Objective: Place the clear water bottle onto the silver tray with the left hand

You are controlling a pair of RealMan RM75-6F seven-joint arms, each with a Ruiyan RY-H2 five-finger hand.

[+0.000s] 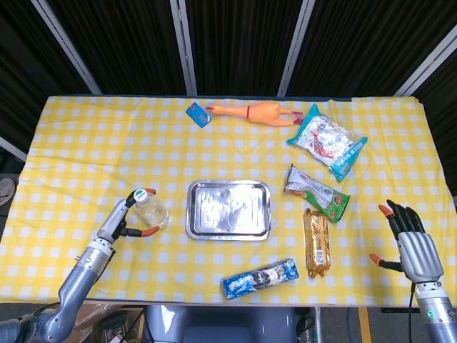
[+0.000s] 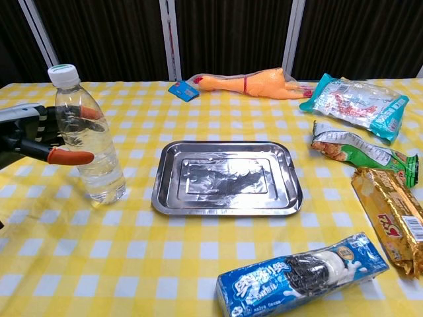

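My left hand (image 2: pixel 30 137) cups the clear water bottle (image 2: pixel 88 139), fingers (image 2: pixel 69 157) spread around it, ready to grip and carry it to the silver tray (image 2: pixel 227 177)

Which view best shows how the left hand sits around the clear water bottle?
The chest view: the clear water bottle shows full height and side-on, with the left hand wrapping its upper body. The head view looks down on the cap, so bottle and hand appear small and foreshortened.

The chest view's left edge crops the left hand (image 2: pixel 30 139); whether its fingers (image 2: pixel 69 157) touch the bottle (image 2: pixel 89 135) is unclear.
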